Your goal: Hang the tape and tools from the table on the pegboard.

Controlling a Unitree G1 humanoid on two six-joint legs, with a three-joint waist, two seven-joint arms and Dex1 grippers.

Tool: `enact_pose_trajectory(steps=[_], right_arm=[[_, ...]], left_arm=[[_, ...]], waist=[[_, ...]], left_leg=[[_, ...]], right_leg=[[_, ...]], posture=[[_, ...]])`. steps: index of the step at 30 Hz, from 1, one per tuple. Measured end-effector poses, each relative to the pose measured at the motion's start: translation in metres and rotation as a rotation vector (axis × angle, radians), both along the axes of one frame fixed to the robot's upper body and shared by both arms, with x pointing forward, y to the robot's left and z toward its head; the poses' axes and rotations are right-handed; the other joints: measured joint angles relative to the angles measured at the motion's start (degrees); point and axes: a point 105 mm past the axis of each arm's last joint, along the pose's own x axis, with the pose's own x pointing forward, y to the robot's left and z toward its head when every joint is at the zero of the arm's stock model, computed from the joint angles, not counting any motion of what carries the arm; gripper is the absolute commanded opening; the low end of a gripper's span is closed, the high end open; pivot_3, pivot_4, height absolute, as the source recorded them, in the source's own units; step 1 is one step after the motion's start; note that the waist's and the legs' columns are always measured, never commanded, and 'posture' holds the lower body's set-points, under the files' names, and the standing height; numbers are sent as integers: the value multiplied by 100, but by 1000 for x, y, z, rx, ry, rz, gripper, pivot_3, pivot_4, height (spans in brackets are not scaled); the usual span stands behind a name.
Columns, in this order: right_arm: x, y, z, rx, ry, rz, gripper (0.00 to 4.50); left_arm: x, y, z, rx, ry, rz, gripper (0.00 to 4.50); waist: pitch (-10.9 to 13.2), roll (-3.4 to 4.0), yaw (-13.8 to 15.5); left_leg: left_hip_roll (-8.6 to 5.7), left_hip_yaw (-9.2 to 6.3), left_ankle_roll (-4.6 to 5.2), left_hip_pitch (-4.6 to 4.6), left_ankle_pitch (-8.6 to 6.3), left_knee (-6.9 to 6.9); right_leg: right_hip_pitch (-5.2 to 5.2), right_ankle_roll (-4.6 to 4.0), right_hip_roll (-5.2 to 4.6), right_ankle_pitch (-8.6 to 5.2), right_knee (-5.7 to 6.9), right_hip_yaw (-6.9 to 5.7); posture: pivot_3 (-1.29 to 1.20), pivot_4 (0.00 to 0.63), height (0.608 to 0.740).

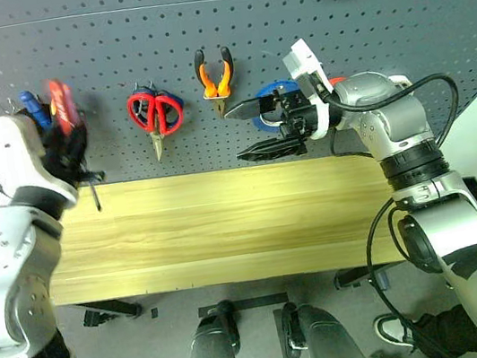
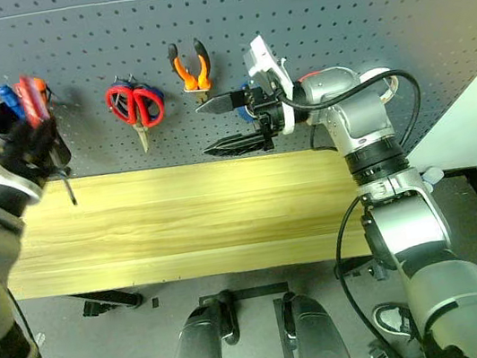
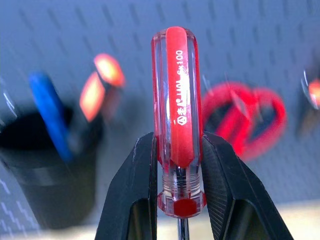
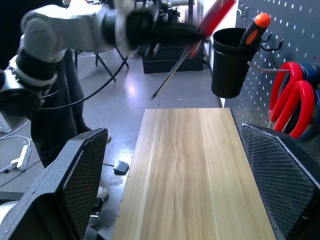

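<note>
My left gripper is shut on the red-handled screwdriver, which it holds handle up and shaft down. It is raised in front of the pegboard's far left end. The red-handled scissors and the orange-and-black pliers hang on the pegboard's hooks. My right gripper is open and empty, pointing left just in front of the board, right of the pliers. The tape hangs behind my right gripper. The wooden table lies below the board.
A black cup hangs on the board next to the screwdriver, holding a blue-handled tool and an orange-handled one. A blue roll hangs behind my right gripper, with a red-orange roll beside it.
</note>
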Motion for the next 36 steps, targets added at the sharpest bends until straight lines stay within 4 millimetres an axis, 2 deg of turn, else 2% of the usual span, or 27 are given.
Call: enact_pose_trajectory(steps=[4,10,17,26,29,32,36], right_arm=[[1,0,0,4,1,-5,4500],[1,4,2,17,-14,-8,4500],[3,7,3,24,-46,-26,4500],[6,15,6,81,-1,-52,4500],[5,27,16,141,15,-42,4500],[5,33,33,218,9,-46,4500],[7,34,45,285,5,-67,4500]], left_arm=[[7,14,19,6,-70,52,872],[16,13,53,75,-215,36,872],[36,18,64,138,-289,42,872],[57,55,59,183,-293,110,872],[61,59,64,197,-318,113,872],[62,58,67,208,-345,102,872],[67,64,59,203,-328,111,872]], waist=[[-7,0,-7],[-14,2,11],[-20,0,9],[-22,0,-36],[-22,0,-41],[-24,1,-38],[-58,-5,-26]], left_leg=[[2,-1,-1,17,3,4],[2,4,-2,38,3,6],[3,6,-3,51,4,5],[7,8,-5,59,6,26],[14,7,-4,56,5,55],[15,12,-3,56,4,59],[17,22,-3,54,4,52]], right_leg=[[16,1,4,0,3,0],[36,1,1,0,6,0],[41,1,1,1,18,1],[38,0,3,-1,54,3],[39,0,7,-1,73,3],[44,-3,0,2,73,3],[42,-11,-6,4,73,1]], posture=[[223,102,740],[217,97,740],[200,91,740],[174,92,740],[172,89,740],[166,87,740],[158,84,740]])
